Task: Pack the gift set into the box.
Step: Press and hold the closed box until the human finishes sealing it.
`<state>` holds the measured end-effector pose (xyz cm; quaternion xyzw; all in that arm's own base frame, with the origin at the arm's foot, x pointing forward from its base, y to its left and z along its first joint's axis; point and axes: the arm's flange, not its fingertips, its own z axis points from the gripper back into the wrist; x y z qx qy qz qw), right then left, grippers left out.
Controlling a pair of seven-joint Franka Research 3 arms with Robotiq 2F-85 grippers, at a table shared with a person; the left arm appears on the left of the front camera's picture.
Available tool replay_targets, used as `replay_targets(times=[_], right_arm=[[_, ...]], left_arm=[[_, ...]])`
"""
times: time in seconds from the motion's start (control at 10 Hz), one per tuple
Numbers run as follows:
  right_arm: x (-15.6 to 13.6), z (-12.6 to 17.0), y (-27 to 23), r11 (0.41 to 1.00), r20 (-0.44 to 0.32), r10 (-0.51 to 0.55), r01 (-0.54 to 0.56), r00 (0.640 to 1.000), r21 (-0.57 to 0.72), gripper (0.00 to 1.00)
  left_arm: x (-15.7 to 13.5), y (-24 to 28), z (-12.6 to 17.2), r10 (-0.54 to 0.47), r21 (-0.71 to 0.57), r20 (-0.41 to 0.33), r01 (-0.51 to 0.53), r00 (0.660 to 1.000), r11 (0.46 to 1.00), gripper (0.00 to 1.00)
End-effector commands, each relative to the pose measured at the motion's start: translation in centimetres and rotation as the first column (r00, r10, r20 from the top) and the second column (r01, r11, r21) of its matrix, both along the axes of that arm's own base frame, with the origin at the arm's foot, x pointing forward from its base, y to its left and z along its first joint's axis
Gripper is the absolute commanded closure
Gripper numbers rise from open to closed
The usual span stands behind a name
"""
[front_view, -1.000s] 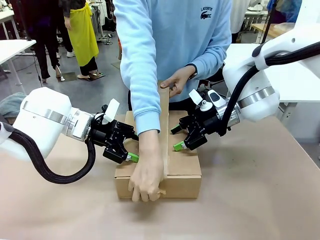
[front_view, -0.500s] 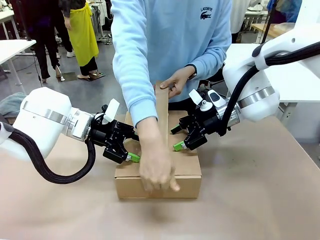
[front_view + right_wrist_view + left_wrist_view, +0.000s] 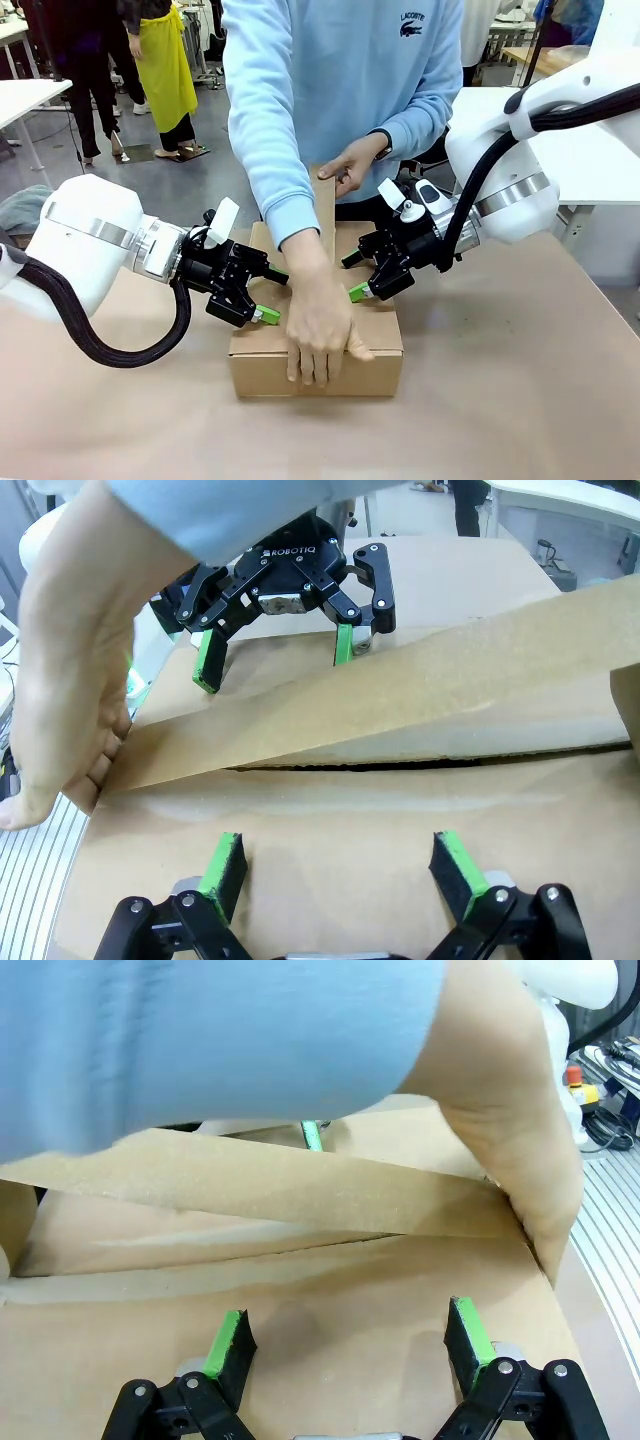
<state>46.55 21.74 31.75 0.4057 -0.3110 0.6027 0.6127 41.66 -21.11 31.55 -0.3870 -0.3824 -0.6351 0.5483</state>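
Observation:
The brown box [image 3: 370, 335] sits mid-table with its flaps down. A person holds a tan tape strip [image 3: 326, 205] slanting up from the box's centre seam. One hand [image 3: 320, 335] presses the strip's low end at the front edge, and the other hand [image 3: 350, 165] holds the high end. My left gripper [image 3: 268, 295] is open over the box's left flap [image 3: 380, 1310]. My right gripper [image 3: 353, 276] is open over the right flap [image 3: 330, 810]. I cannot tell whether the pads touch the cardboard. The gift set is hidden.
The tape strip [image 3: 300, 1195] [image 3: 400, 700] crosses between my two grippers. The left gripper [image 3: 275, 650] faces my right one across the seam. The person's arm reaches over the box's middle. The tan table [image 3: 520, 400] lies bare in front and to the right.
The person's lower hand slid from the box's front bottom corner up onto the front top edge, pressing the tape. Both grippers stayed where they were.

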Motion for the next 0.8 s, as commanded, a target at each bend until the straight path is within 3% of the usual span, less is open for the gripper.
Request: replay_targets(times=[0.0,0.7], right_arm=[[-0.07,-0.31,-0.06,1.000,-0.006,-0.006,0.006,1.000,-0.004,0.00],[-0.07,-0.31,-0.06,1.000,-0.006,-0.006,0.006,1.000,-0.004,0.00]], left_arm=[[-0.11,0.05,-0.08,-0.013,0.003,-0.001,0.013,1.000,1.000,0.00],[-0.11,0.05,-0.08,-0.013,0.003,-0.001,0.013,1.000,1.000,0.00]])
